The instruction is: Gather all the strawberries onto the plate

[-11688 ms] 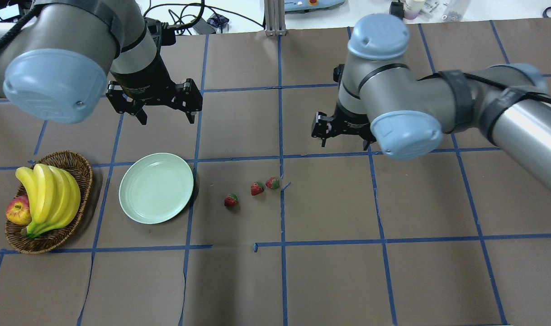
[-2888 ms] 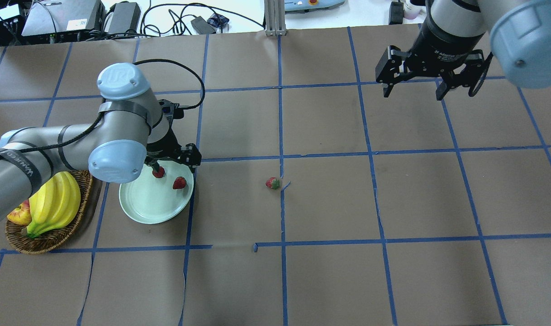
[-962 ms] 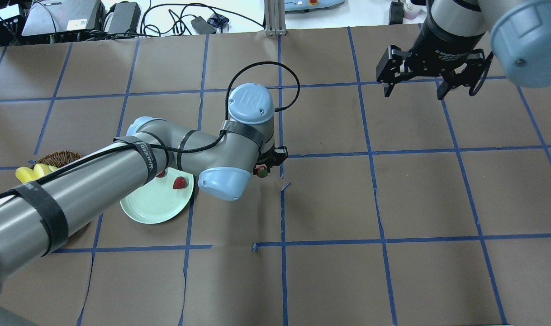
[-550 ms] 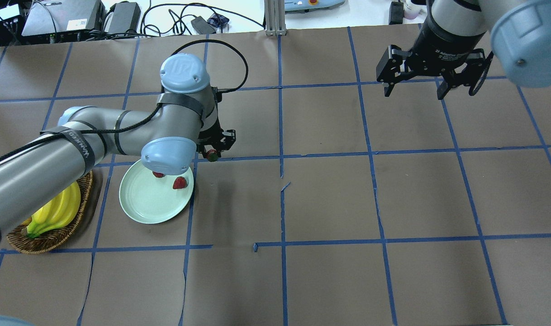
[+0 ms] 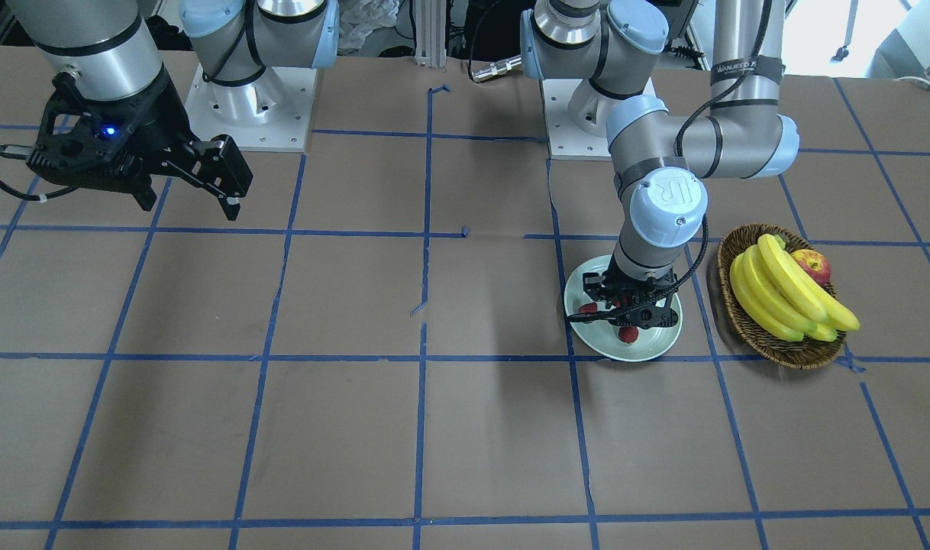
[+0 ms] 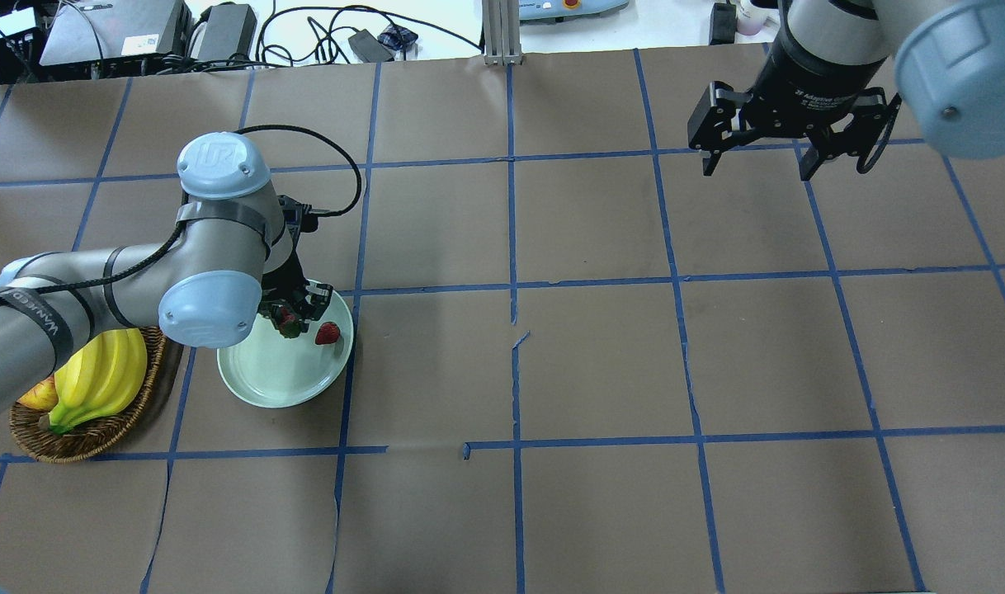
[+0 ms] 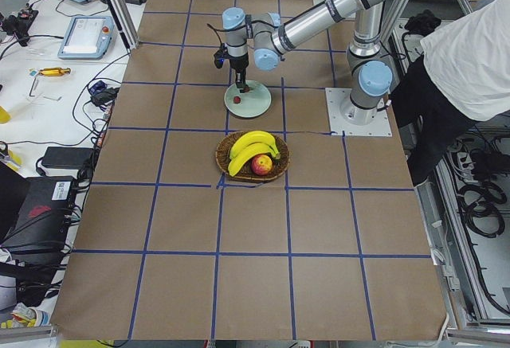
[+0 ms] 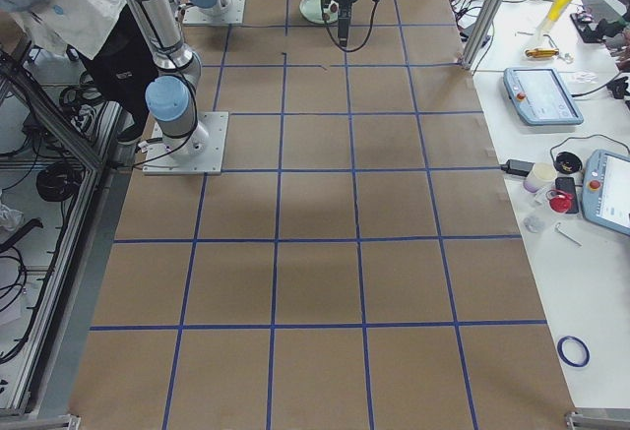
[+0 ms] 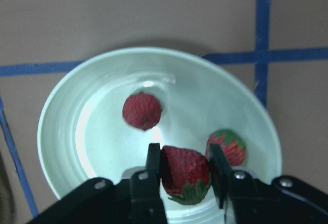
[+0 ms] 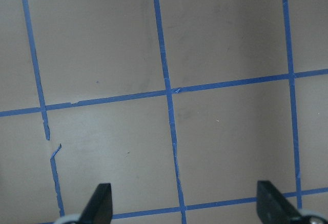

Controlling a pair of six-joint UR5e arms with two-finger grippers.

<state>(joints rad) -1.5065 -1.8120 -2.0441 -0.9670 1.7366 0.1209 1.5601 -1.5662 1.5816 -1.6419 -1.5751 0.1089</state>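
The pale mint plate (image 6: 259, 386) lies left of the table's middle; it also shows in the front view (image 5: 650, 347) and the left wrist view (image 9: 97, 137). My left gripper (image 6: 289, 318) hangs just above the plate, opening around a strawberry (image 9: 184, 175). Two more strawberries lie in the plate, one near its middle (image 9: 142, 111) and one beside that berry (image 9: 227, 146); the overhead view shows one of them (image 6: 327, 332). My right gripper (image 6: 757, 169) is open and empty, high over the far right of the table, fingers wide apart (image 10: 185, 208).
A brown wicker basket (image 6: 90, 441) with bananas (image 6: 98, 375) and a red-yellow apple (image 6: 36, 396) stands just left of the plate, close to my left arm. Blue tape lines cross the brown table cover. Cables and devices lie beyond the far edge.
My left gripper has carried the third strawberry leftward from the table's middle to above the plate. The right arm has risen and moved aside.
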